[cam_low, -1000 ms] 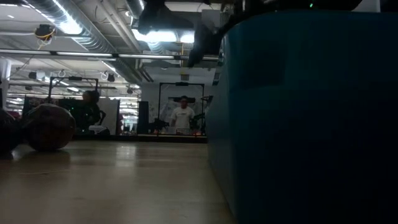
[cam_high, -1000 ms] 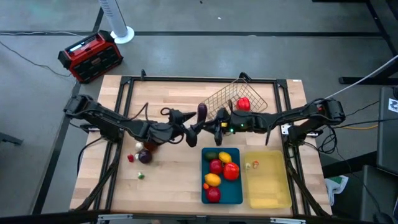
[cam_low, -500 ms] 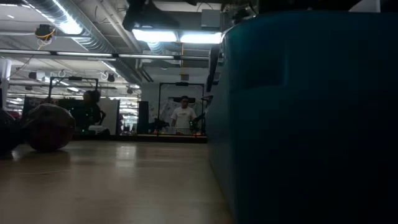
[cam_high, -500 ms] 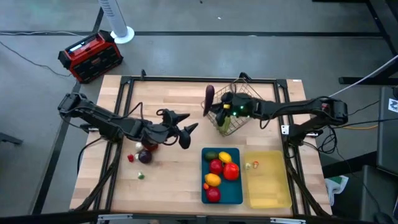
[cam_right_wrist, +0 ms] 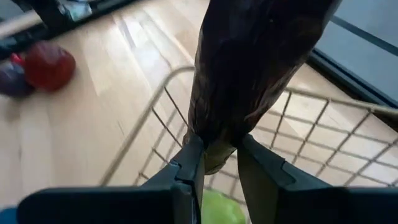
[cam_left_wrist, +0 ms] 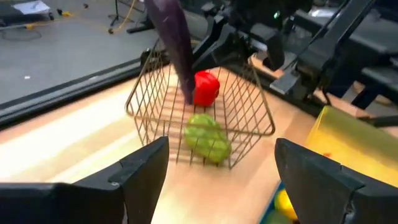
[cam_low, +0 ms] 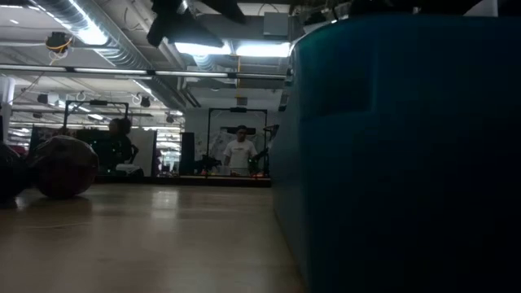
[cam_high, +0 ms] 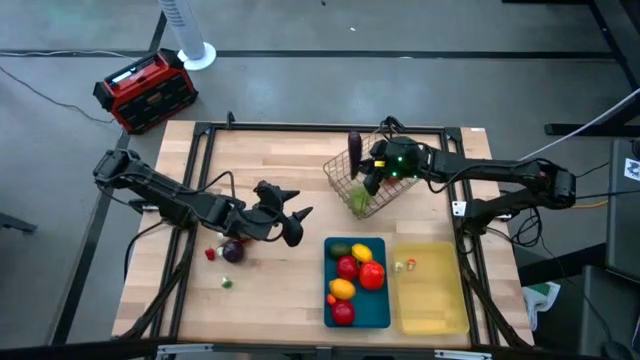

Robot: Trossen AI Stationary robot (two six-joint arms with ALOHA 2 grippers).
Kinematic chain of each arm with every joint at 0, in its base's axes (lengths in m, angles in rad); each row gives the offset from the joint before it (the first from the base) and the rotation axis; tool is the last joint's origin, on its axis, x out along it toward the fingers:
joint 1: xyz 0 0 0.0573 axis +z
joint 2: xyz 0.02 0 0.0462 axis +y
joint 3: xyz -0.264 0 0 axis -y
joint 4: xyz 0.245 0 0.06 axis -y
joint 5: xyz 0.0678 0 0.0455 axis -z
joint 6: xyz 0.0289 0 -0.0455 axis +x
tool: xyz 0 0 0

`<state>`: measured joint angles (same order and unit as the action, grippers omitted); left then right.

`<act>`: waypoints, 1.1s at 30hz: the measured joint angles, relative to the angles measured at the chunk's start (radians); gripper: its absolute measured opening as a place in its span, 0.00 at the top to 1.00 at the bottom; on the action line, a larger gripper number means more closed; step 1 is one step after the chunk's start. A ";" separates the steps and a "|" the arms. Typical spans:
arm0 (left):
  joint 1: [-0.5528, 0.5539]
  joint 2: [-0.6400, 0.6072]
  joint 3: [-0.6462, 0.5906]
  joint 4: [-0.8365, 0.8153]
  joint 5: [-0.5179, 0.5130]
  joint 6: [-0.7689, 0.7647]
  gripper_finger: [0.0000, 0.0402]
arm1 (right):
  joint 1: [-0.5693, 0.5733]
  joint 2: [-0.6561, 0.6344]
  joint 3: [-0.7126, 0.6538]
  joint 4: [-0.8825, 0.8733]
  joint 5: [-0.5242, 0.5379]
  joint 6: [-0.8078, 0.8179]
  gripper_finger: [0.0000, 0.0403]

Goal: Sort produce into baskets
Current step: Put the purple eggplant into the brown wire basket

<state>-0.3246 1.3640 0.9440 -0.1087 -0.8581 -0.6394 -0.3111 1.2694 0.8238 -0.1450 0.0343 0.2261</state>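
My right gripper is shut on a dark purple eggplant above the far-left rim of the gold wire basket. Inside the basket lie a green vegetable and a red pepper. My left gripper hovers open over the middle of the table, with nothing between its fingers. The blue tray holds several red, yellow and green pieces. The pale yellow tray has two small pieces in it. My right gripper pinches the eggplant near one end between its two fingers. The fingers come from the table's right, slanting down. The rest of the eggplant sticks out past the fingertips, lifted clear over the basket's rim.
A dark red round vegetable, a small red piece and a small green piece lie loose on the table's left half. A red-and-black box stands on the floor beyond the far-left corner. A person stands far back in the room.
My right gripper has carried the eggplant from the table's middle toward the far edge and a little to the right, ending over the wire basket. My left gripper has drawn back slightly toward the table's left and stayed open.
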 joint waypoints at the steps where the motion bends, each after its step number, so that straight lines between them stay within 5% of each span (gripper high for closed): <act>1: -0.004 0.000 0.000 -0.019 0.000 -0.019 0.28 | 0.000 0.000 0.000 -0.014 0.003 -0.009 0.79; 7: -0.034 -0.004 0.000 -0.132 0.030 -0.146 0.28 | 0.003 0.004 0.000 -0.093 0.026 -0.055 0.79; 26: -0.168 -0.038 0.000 -0.695 0.604 -0.523 0.28 | 0.003 0.004 0.000 -0.123 0.025 -0.056 0.79; 33: -0.218 -0.038 0.000 -0.878 0.686 -0.594 0.28 | 0.003 0.005 0.000 -0.129 0.025 -0.048 0.62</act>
<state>-0.5427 1.3258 0.9436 -0.9863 -0.1718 -1.2339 -0.3084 1.2739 0.8235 -0.2737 0.0597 0.1780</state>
